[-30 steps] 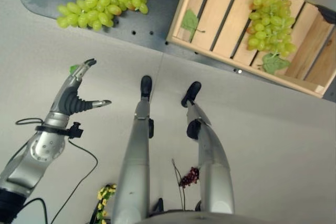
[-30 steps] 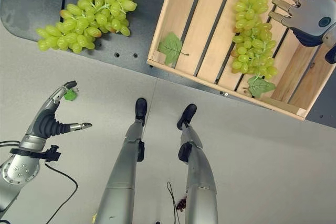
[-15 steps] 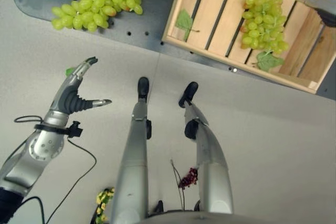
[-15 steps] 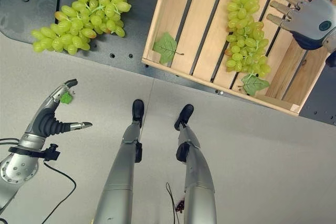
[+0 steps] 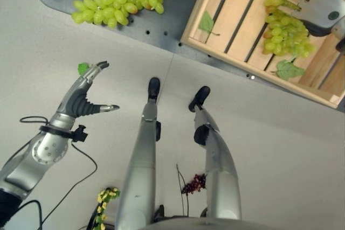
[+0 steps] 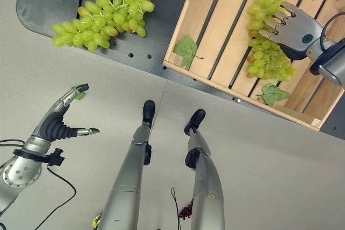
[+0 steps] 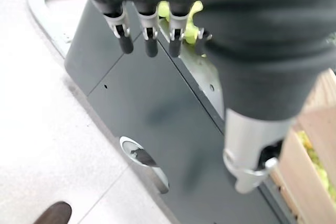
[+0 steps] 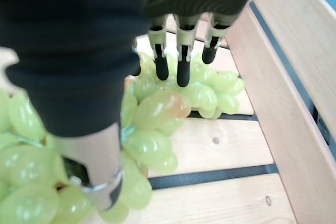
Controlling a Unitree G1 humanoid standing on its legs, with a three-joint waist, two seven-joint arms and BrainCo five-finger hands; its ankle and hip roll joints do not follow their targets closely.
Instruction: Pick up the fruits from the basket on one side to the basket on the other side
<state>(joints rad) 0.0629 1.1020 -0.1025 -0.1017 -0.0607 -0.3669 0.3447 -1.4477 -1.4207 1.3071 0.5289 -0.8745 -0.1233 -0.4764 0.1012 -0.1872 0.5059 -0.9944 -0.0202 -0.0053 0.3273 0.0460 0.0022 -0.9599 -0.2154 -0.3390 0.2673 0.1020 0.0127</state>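
A wooden slatted crate [image 6: 215, 36] stands at the upper right with a bunch of green grapes [image 6: 264, 57] lying in it. My right hand [image 6: 294, 29] hovers over the top of that bunch, open, its straight fingers [image 8: 182, 61] just above the grapes [image 8: 157, 108] and its thumb beside them. A second green bunch [image 6: 105, 12] lies on the dark table [image 6: 48, 4] at the upper left. My left hand [image 6: 62, 114] hangs open over the floor, well below that bunch, holding nothing.
Green leaves lie in the crate: one [image 6: 186, 49] near its left corner, another [image 6: 272, 94] below the bunch. A small leaf [image 5: 82, 68] is on the floor by my left fingertips. A purple grape sprig [image 5: 194, 182] and a yellow bunch [image 5: 105, 197] lie on the floor.
My right hand has moved from the crate's right edge leftwards onto the top of the grape bunch. The camera has shifted slightly. The left hand has kept its pose.
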